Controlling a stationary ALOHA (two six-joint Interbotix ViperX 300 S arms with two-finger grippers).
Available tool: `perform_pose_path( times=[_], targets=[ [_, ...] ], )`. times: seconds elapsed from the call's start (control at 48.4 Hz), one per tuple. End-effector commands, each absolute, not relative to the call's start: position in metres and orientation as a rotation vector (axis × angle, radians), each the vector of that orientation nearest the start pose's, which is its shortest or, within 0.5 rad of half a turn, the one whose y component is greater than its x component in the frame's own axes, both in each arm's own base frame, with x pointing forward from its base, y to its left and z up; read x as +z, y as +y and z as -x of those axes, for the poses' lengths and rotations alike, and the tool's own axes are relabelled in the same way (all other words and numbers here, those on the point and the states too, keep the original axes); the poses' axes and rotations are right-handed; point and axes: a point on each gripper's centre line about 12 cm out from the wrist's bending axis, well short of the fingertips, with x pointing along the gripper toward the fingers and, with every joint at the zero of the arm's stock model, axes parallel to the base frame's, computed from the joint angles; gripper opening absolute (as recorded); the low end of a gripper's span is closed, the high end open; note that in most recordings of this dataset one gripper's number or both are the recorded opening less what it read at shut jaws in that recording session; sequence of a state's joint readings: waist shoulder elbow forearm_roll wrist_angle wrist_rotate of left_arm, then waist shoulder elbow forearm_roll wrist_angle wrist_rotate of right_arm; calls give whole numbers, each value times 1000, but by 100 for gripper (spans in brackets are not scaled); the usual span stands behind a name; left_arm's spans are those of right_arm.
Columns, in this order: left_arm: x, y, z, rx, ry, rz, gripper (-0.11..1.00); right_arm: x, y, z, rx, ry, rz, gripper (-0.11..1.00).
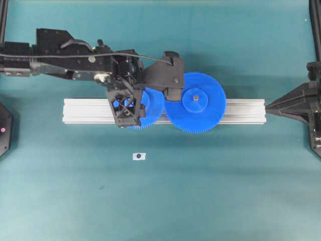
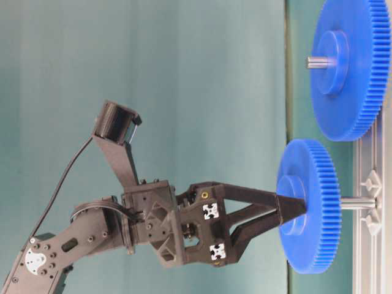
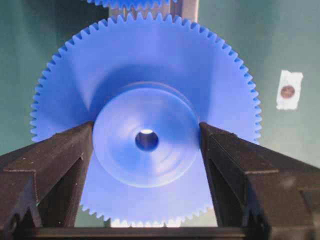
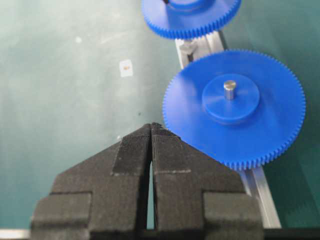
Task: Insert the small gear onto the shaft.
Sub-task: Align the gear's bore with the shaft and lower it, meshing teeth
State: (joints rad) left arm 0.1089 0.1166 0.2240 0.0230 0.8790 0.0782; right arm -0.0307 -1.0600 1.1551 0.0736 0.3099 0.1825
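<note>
The left gripper (image 3: 146, 145) clamps the small gear (image 3: 146, 100) by its raised hub, holding the toothed disc square above the aluminium rail (image 1: 241, 111) so its centre hole meets the shaft (image 2: 357, 203). The gear sits part-way down the pin, apparently not yet seated, just beside the larger gear (image 1: 195, 102) it must mesh with. The right gripper (image 4: 151, 150) waits off the rail's end, jaws pressed together and empty.
</note>
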Motion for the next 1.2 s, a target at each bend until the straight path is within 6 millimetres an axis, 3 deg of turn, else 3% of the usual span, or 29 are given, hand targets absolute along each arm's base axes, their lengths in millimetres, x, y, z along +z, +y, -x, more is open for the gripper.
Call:
perform_pose_path(
  times=[0.0, 0.516, 0.888, 1.177],
  targets=[
    [212, 39, -420, 40, 1201, -38, 73, 257, -3, -177, -60, 382, -268, 1],
    [209, 35, -413, 43, 1217, -28, 74, 258, -3, -177, -60, 378, -272, 1],
    [222, 34, -400, 55, 1220, -11, 74, 256, -3, -177, -61, 384, -272, 1],
    [216, 34, -406, 49, 1217, -18, 74, 255, -3, -177, -61, 385, -272, 1]
  ],
)
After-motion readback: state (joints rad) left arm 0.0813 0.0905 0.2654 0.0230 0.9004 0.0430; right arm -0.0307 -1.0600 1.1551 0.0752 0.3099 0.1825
